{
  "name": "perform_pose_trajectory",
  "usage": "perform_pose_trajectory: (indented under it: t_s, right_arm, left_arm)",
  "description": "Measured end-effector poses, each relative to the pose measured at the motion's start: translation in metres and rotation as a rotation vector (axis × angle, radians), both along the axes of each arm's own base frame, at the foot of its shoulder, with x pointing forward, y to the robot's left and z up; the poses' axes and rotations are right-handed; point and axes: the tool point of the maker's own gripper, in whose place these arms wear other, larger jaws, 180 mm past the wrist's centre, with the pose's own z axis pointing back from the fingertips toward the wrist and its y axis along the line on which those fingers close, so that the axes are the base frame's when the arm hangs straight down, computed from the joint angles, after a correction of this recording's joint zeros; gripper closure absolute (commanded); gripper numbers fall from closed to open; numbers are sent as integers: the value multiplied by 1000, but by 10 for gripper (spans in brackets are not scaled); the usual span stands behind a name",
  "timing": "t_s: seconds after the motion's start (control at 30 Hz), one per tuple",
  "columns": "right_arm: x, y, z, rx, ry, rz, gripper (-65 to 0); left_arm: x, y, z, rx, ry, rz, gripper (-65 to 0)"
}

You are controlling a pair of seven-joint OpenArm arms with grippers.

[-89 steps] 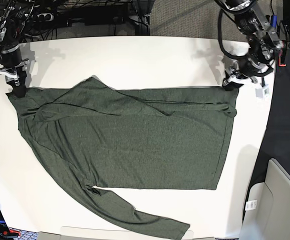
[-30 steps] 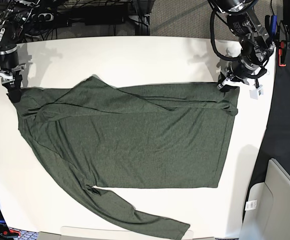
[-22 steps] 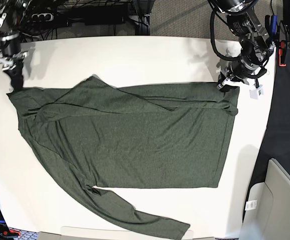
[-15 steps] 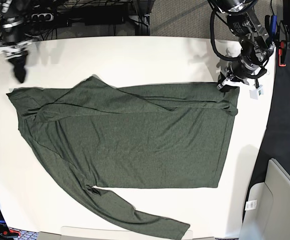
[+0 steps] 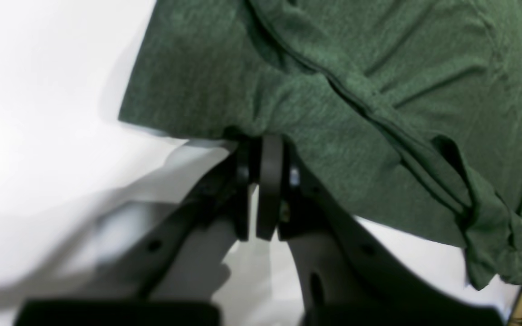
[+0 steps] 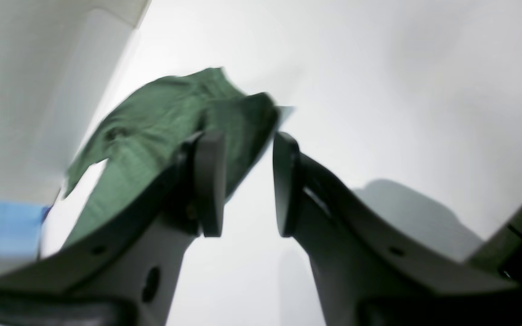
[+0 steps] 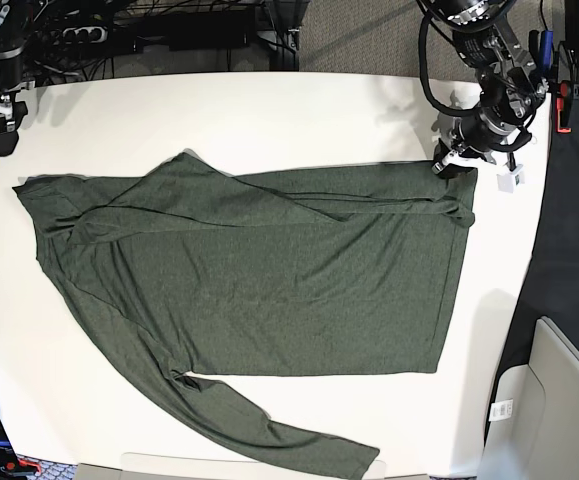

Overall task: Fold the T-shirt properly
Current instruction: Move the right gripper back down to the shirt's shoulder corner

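One white desk (image 7: pixel 269 110) carries everything here, and most of its surface is taken by the T-shirt (image 7: pixel 259 290), a dark olive knit spread flat with its long body lying across the desk. One sleeve is already turned in over the chest along the far edge; the other sleeve trails loose toward the near edge, unfolded. So only the first fold looks done — the near sleeve and the body folds are left, by my judgement.

The left gripper (image 7: pixel 447 166) sits at the shirt's far corner on the base view's right. In the left wrist view its jaws stand pressed together with a bunched bit of green hem (image 5: pixel 243 131) between their tips, so it has hold of the cloth there.

The right gripper (image 7: pixel 3 138) hangs off the shirt, apart from the far corner on the base view's left. Its jaws stand parted with bare desk between them — they hold nothing, the shirt corner (image 6: pixel 170 117) lying just beyond.
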Motion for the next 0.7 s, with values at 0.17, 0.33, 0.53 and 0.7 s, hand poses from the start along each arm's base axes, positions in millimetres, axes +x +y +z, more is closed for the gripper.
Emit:
perform_pose_trajectory:
  t_s: [0.17,0.33,0.53,0.7]
  right_arm:
    - [7,-18,1,-10,24,-81,-186]
    - [8,-28,-14,27,72,-130,-186]
    - [36,-30,-15,28,97,-140,-186]
    - [53,-15,-27,42,148,-127,-186]
  left_arm:
    - [-4,-4,-2,-14,-7,3,0]
    - [-5,-4,-2,-12,-6,5,0]
    - [-6,-4,-3,-12,-4,5,0]
    - [-7,-4,-3,-12,-4,5,0]
